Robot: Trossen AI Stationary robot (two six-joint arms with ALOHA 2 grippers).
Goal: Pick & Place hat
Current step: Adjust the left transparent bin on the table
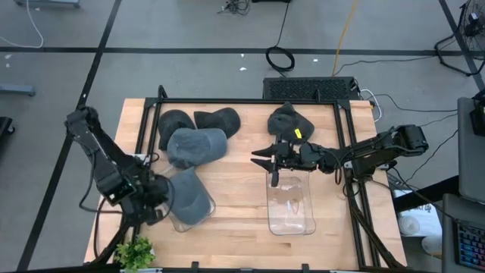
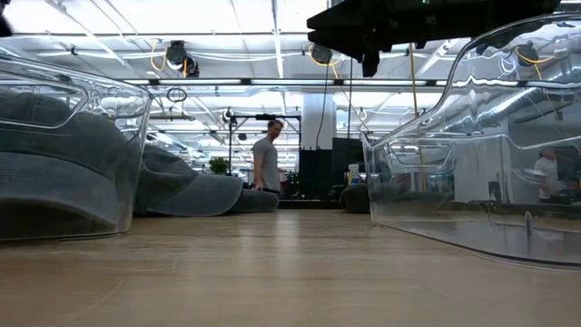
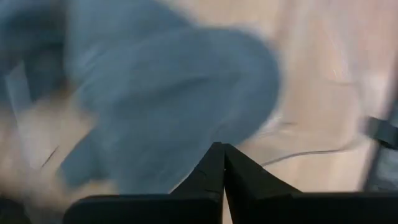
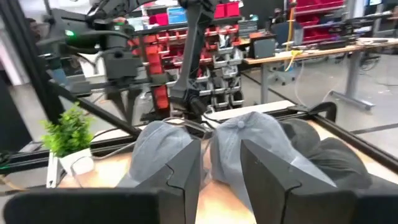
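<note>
We note the left wrist view is motion-blurred: the grey-blue fabric cap (image 3: pixel 168 106) covers the left and middle of the frame as a smear, its edges indistinct. In the low view, both clear plastic bins (image 2: pixel 472 173) are cut off by the left and right frame edges. The distant person (image 2: pixel 267 163) at centre is too small to make out detail.

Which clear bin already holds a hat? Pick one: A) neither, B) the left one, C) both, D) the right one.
B: from above, a grey hat fills the left bin, while the right bin shows only bare wood through it.
</note>
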